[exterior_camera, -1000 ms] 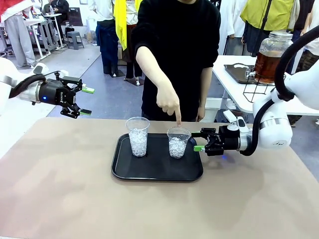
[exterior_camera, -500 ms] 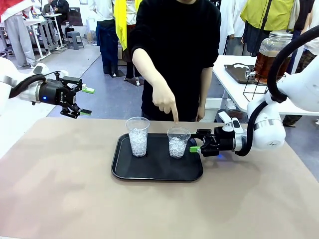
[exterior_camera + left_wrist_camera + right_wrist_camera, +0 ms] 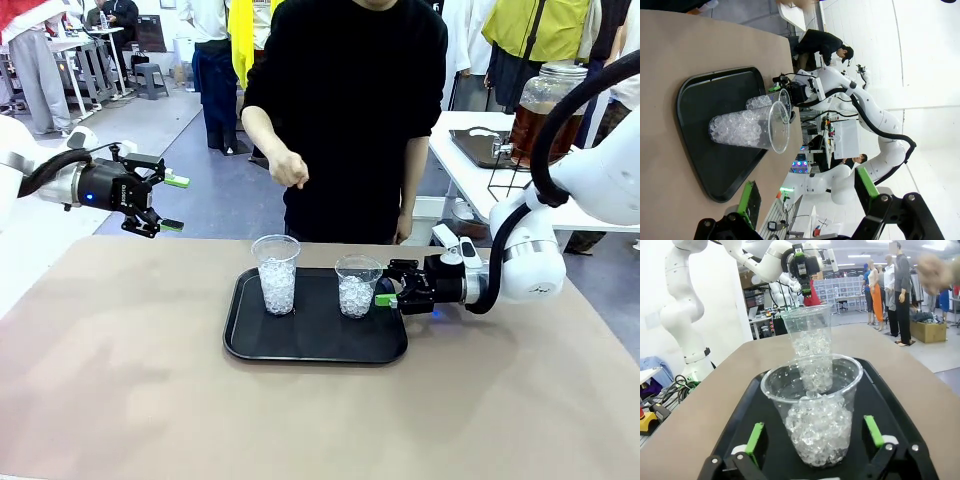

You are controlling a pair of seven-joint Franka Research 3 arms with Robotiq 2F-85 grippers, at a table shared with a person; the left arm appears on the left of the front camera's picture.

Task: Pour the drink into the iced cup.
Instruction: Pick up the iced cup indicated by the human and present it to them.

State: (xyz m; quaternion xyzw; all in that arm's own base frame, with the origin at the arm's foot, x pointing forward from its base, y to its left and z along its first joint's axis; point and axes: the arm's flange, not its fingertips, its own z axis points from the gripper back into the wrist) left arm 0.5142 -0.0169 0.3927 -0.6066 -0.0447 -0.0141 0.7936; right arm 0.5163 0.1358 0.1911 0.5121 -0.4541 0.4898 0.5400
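Right tool (image 3: 388, 284), jaws wide and empty, nears the right-hand iced cup (image 3: 357, 287) on the tray (image 3: 300, 345); a good grasp centres the pads (image 3: 873, 431) below the rim and closes gently, since thin plastic likely buckles; left tool (image 3: 170, 203) hangs open, empty.

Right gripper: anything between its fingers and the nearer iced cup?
Nothing. In the right wrist view the cup stands just ahead of the open right gripper, with only bare tray in the gap.
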